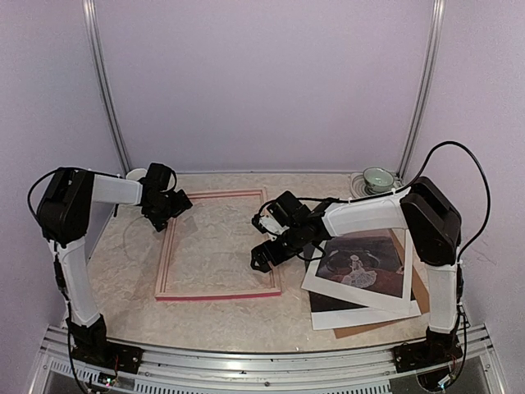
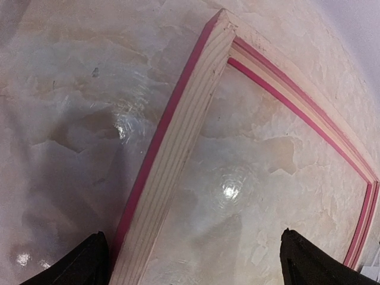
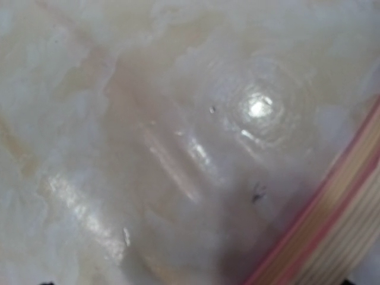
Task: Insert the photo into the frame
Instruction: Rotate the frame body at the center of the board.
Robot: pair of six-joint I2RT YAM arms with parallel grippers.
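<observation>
Frame (image 1: 217,293) flat on the table (image 1: 131,287), pale wood side up. Photo (image 1: 365,267) just right of the frame, outside it, lying on a white mat (image 1: 361,316) and a brown board (image 1: 420,289). Left gripper (image 1: 179,203) above the frame's far-left corner, jaws spread wide either side of the rail, grasping nothing. Right gripper (image 1: 262,256) inside the frame near its right rail, likewise spread and empty.

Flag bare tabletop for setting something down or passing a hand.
Free: marble table inside the thin pink rectangular frame, and the strip between its near rail and the table edge. Crowded: right side, dark white-bordered paper photo atop white mat and brown board.
</observation>
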